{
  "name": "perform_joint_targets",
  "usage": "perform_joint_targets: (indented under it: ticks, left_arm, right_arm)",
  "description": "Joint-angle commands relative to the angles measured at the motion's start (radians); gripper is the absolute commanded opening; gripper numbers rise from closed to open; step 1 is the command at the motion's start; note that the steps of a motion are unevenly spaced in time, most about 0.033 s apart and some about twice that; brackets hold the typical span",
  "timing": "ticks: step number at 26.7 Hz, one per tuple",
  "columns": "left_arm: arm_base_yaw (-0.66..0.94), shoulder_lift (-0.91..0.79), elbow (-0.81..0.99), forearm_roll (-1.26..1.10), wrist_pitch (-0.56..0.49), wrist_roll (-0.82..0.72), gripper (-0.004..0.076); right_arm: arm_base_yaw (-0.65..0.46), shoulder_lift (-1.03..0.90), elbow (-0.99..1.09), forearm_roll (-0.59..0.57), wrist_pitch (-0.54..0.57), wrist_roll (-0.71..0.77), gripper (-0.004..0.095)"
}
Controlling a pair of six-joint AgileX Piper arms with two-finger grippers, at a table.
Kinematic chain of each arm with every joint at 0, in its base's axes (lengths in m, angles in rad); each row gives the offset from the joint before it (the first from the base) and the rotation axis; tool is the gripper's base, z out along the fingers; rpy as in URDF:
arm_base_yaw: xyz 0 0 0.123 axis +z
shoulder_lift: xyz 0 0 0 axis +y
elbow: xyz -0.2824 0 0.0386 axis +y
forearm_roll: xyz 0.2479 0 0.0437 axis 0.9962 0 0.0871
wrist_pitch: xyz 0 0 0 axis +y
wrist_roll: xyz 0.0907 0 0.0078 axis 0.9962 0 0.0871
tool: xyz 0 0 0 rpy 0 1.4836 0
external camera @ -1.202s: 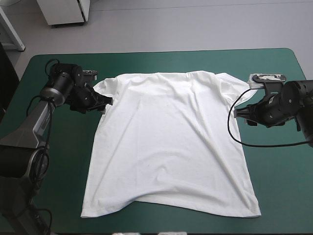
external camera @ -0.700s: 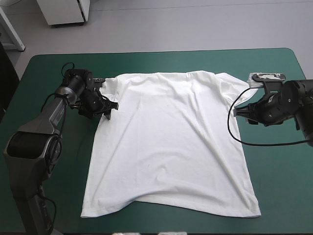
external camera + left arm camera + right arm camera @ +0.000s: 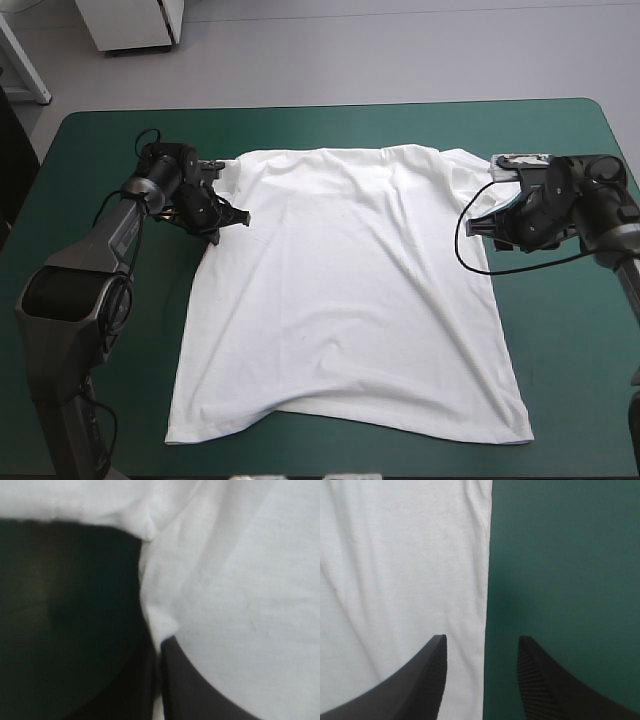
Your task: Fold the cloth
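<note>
T-shirt (image 3: 350, 290) spread flat on middle of table (image 3: 560, 400), teal-green cover showing all round it. Collar end away from robot, bottom hem slightly wavy.

Left gripper (image 3: 238, 214) at T-shirt's left side, just under sleeve. Black fingers (image 3: 200, 690) nearly closed, with thin fold of white fabric pinched between them.

Right gripper (image 3: 480, 226) at T-shirt's right sleeve edge. Fingers (image 3: 427, 680) wide apart, gripping nothing. One finger over fabric, other over bare cover, T-shirt's edge running between them.
</note>
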Motion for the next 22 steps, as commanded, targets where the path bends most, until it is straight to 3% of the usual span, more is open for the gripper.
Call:
perform_joint_targets:
  ticks: [1, 12, 22]
  left_arm:
    - [-0.006, -0.043, -0.023, -0.020, -0.014, -0.002, -0.0009]
    - [-0.006, -0.043, -0.023, -0.031, -0.016, -0.002, -0.0009]
    - [-0.006, -0.043, -0.023, -0.033, -0.018, -0.002, -0.0009]
  right_arm:
    - [-0.003, 0.048, -0.068, 0.020, -0.059, -0.038, 0.0483]
    - [-0.003, 0.339, -0.254, 0.021, -0.084, -0.011, 0.0488]
    - [-0.003, 0.441, -0.272, 0.066, -0.097, -0.011, 0.0486]
